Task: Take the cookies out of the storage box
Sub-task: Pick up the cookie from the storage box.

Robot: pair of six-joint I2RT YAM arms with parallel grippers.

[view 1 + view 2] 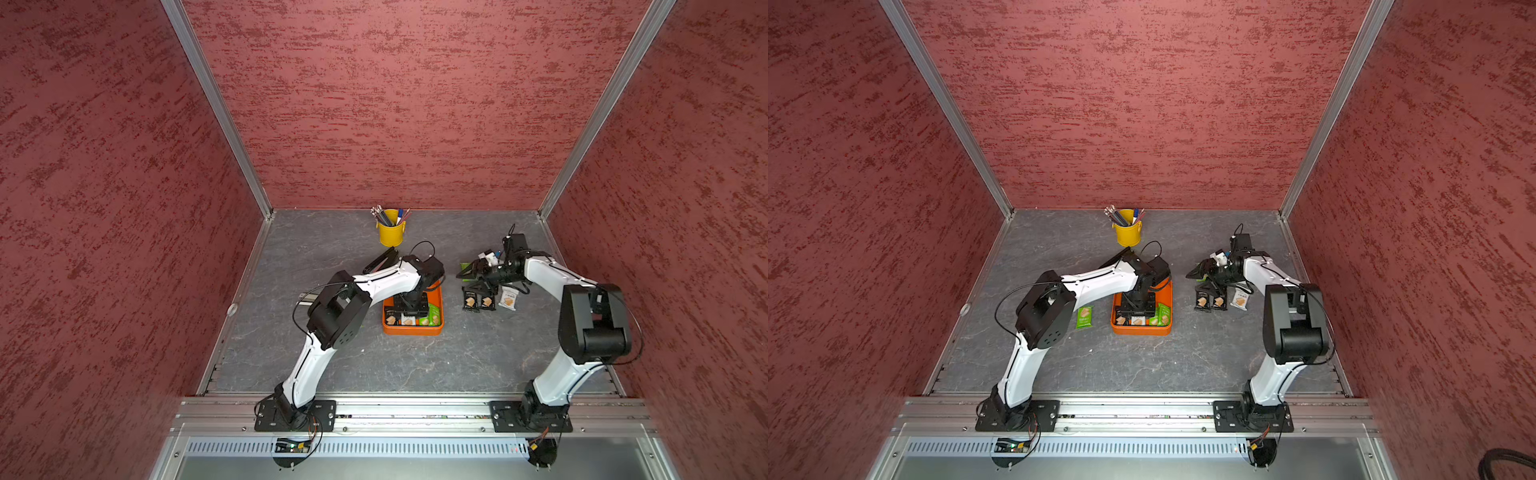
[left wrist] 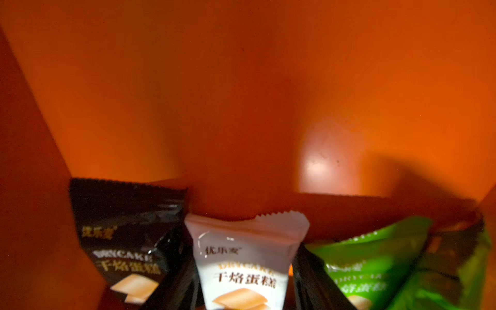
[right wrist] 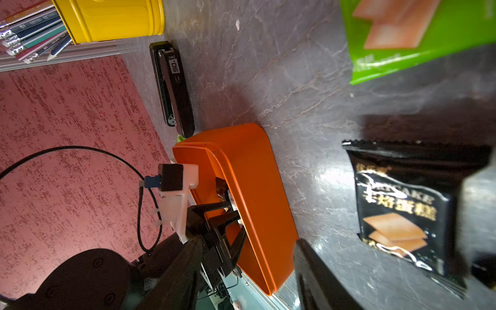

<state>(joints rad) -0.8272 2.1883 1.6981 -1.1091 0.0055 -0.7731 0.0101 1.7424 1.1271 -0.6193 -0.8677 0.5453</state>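
The left pincer (image 2: pixel 243 285) is down inside the box (image 1: pixel 413 330). Its dark fingers (image 2: pixel 311 284) are part open on either side of a white packet (image 2: pixel 243 255). That edge of the wrist view is blurred, but it does not look like a pinch. The white packet is propped up between a black packet (image 2: pixel 128 241) and a green packet (image 2: pixel 375 265), the three in a row along the box wall nearest the robot. The box sits in the middle of the counter (image 1: pixel 415 365).

The right pincer (image 1: pixel 463 280) hangs low to the right of the box, turned on its side, fingers spread and pinching nothing. A green cookie (image 1: pixel 465 264) lies on the counter just under it. Just nearer the robot, two black cookies (image 1: pixel 469 300) lie side by side with a white cookie (image 1: pixel 508 298) to their right, all well apart from the box. In a top view another green one, the far-left cookie (image 1: pixel 1084 316), lies flat near the box's left wall. Behind the box a black tool (image 1: pixel 380 259) lies near a yellow bucket (image 1: pixel 391 235) of pencils.
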